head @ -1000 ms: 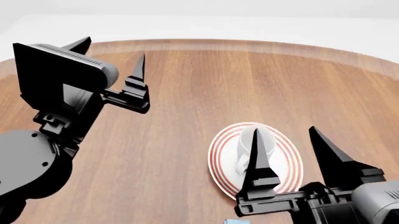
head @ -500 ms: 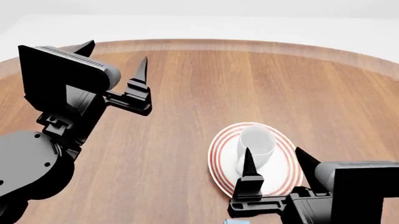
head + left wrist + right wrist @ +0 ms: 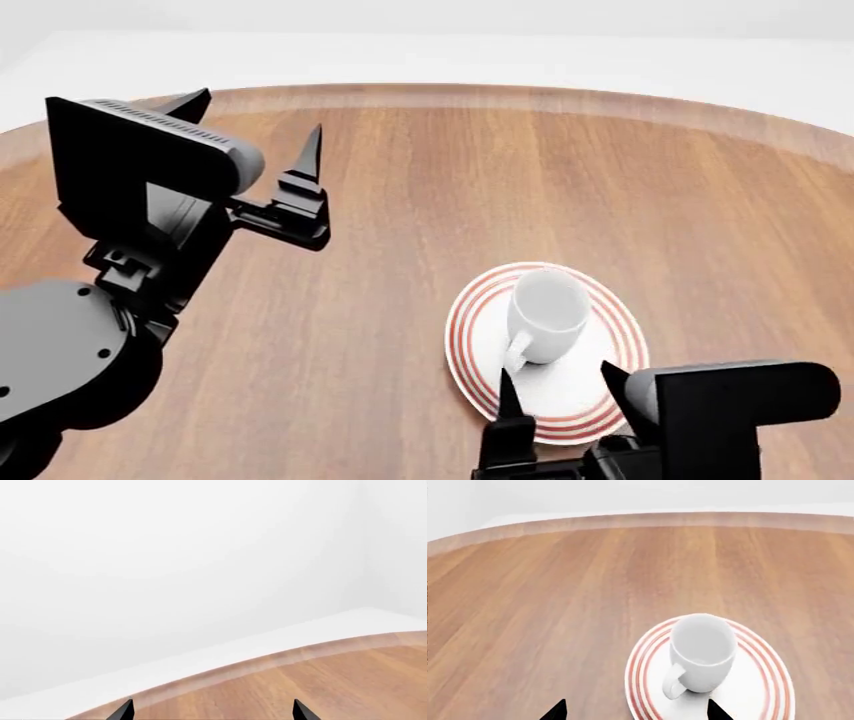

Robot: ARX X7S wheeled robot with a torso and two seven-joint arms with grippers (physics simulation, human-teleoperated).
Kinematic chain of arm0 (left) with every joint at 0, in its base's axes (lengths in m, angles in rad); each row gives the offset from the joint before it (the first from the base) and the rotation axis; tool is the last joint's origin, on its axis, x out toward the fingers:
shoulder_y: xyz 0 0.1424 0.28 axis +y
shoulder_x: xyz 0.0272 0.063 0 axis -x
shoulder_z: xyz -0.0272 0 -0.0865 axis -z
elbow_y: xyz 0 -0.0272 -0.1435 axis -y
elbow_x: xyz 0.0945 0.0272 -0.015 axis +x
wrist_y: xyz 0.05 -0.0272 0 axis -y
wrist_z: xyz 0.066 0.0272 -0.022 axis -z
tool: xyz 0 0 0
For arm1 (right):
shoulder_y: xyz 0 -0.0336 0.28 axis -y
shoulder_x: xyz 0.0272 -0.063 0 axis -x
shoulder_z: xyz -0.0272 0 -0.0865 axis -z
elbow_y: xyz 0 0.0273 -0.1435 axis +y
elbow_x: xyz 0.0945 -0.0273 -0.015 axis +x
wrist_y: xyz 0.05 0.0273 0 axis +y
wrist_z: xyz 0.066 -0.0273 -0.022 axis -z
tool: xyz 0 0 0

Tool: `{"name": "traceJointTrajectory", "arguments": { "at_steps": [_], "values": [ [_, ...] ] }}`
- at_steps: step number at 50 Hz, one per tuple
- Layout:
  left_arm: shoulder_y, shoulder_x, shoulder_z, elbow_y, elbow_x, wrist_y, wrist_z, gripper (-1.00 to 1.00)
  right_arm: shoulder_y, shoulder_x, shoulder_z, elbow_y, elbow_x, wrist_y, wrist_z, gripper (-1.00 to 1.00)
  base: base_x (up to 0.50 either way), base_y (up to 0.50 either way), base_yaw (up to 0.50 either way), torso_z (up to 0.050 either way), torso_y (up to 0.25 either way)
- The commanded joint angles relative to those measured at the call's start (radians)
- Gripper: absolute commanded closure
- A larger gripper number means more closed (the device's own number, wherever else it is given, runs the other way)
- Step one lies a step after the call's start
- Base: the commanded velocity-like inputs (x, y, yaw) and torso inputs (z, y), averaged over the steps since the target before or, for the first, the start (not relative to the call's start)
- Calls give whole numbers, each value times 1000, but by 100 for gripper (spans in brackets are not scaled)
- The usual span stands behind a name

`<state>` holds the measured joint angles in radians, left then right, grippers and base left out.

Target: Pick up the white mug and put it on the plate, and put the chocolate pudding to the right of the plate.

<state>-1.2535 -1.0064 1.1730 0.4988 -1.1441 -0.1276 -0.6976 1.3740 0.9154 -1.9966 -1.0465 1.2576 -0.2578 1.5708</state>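
Note:
The white mug point(image 3: 547, 308) stands upright on the red-ringed plate point(image 3: 466, 350), handle toward me. My right gripper point(image 3: 561, 385) is open and empty, just on the near side of the mug, its fingertips over the plate's near edge and apart from the mug. The right wrist view shows the mug point(image 3: 702, 654) on the plate point(image 3: 775, 680) beyond the spread right gripper point(image 3: 635, 710). My left gripper point(image 3: 260, 120) is open and empty, raised over the far left of the table; in its wrist view the left gripper point(image 3: 212, 710) faces the table's far edge. The chocolate pudding is out of view.
The round wooden table point(image 3: 400, 200) has a pale rim point(image 3: 534, 95) at the back, with white floor and wall beyond. My left arm's black body point(image 3: 134, 190) fills the left side of the head view.
My right gripper has drawn back toward me, away from the mug, which stays upright on the plate. The left gripper has shifted slightly right.

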Motion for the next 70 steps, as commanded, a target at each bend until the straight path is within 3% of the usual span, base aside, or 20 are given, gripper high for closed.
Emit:
{"name": "traceJointTrajectory", "arguments": {
  "at_steps": [1, 7, 14, 21, 45, 70],
  "values": [
    [3, 12, -27, 6, 4, -9, 25, -100, -48, -40, 9, -1, -21, 23, 0, -100, 0, 0, 0, 0, 0],
    [9, 11, -30, 8, -1, 0, 27, -100, -20, -41, -5, -1, -3, 16, 0, -100, 0, 0, 0, 0, 0],
    [17, 11, -30, 9, -2, 3, 27, -100, -142, -25, 194, -1, 148, 123, 0, -100, 0, 0, 0, 0, 0],
    [20, 12, -30, 9, -1, 3, 27, -100, -194, -48, 273, -1, 209, 173, 0, -100, 0, 0, 0, 0, 0],
    [45, 19, -29, -2, -2, 17, 37, -100, -729, -119, 842, -1, 297, 523, 0, -100, 0, 0, 0, 0, 0],
    [67, 28, -26, -18, 9, 27, 45, -100, -887, -146, 988, 81, 312, 562, 0, -100, 0, 0, 0, 0, 0]
  ]
}}
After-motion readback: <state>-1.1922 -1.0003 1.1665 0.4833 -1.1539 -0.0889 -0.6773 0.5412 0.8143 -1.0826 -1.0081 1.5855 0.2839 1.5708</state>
